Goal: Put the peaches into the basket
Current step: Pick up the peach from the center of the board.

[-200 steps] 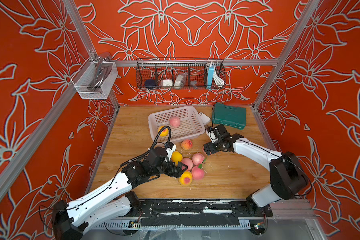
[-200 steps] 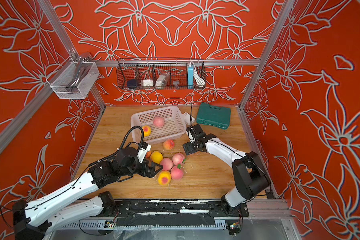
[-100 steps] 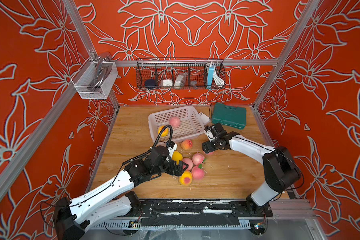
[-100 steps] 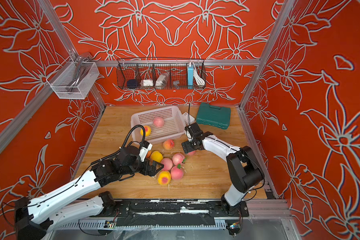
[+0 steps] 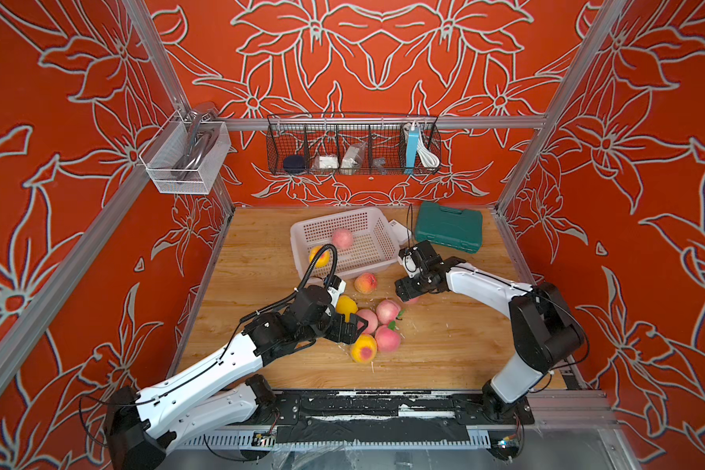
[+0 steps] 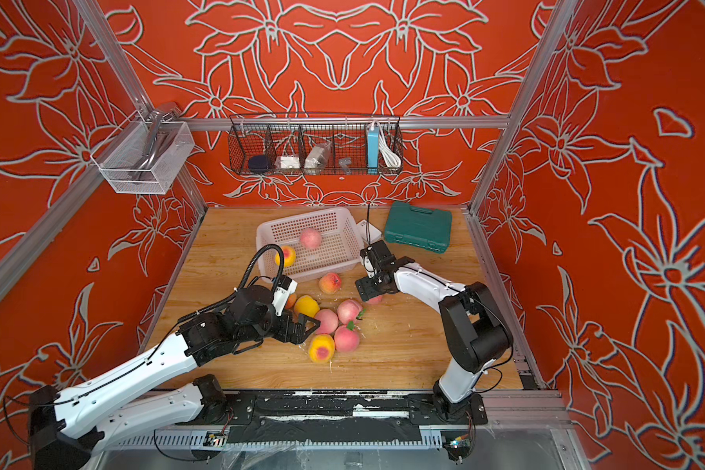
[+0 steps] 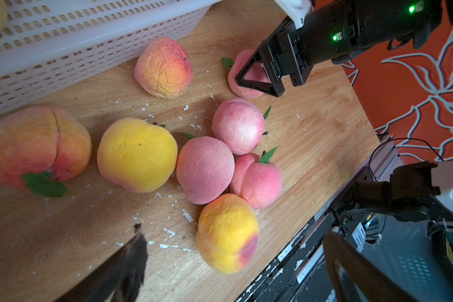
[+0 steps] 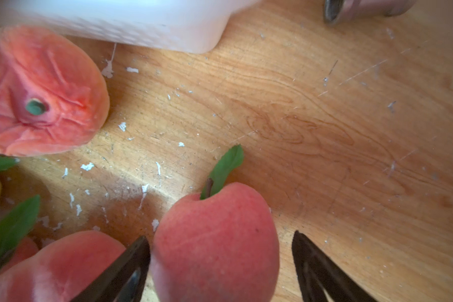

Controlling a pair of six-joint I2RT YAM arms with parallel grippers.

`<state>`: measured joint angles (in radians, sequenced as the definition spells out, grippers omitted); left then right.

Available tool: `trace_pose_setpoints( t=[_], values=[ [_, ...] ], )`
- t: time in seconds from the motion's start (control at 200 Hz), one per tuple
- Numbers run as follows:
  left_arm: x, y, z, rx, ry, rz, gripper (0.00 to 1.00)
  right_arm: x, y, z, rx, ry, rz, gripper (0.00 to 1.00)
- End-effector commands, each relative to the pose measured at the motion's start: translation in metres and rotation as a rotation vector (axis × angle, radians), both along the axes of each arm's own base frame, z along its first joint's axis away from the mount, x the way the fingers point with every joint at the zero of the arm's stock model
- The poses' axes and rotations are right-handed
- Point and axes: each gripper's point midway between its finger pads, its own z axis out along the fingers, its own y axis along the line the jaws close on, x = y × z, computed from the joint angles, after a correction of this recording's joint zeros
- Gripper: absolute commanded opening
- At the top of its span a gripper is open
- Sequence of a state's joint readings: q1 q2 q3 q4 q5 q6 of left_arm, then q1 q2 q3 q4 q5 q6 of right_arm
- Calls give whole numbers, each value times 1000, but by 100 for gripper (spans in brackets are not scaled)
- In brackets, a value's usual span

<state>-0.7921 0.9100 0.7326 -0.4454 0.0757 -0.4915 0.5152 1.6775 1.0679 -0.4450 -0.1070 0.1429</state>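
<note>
Wood table (image 5: 444,358) w/ little white flakes (image 7: 168,232) on it. Red walls (image 5: 363,61) w/ white flowers, metal bars (image 5: 556,101) at corners. Wire rack (image 5: 353,146) on back wall; stuff in it too small to read. Green case (image 5: 448,226) at the back. White basket (image 5: 334,212) holds 2 peaches (image 5: 342,238); the rest lie on the table in front. R gripper (image 5: 407,294) fingers sit either side of a pink peach (image 8: 215,248), one not touching. L gripper (image 5: 355,331) wide apart by the pile (image 5: 367,319), holds nothing.

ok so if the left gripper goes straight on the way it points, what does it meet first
Probably the yellow-orange peach with the red blush, straight ahead of the open left gripper; depth is unclear.
</note>
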Motion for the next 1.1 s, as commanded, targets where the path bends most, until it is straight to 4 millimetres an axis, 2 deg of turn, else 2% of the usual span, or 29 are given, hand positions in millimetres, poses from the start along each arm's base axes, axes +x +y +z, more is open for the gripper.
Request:
trace_pose_setpoints(
  t=[0.0,0.3,0.711,0.916,1.096],
  values=[
    [3,2,6,-7,-25,12,99,-1,-1,-3,-8,31,11,87],
    [5,5,3,-2,-24,28,99,-3,-2,-8,-22,46,18,85],
    [9,12,4,3,-14,58,99,-11,-2,-2,-6,61,31,69],
    [13,20,1,10,-3,93,98,-16,1,30,28,29,55,69],
    [16,27,2,0,4,118,98,-17,4,78,71,-45,82,69]
  ],
)
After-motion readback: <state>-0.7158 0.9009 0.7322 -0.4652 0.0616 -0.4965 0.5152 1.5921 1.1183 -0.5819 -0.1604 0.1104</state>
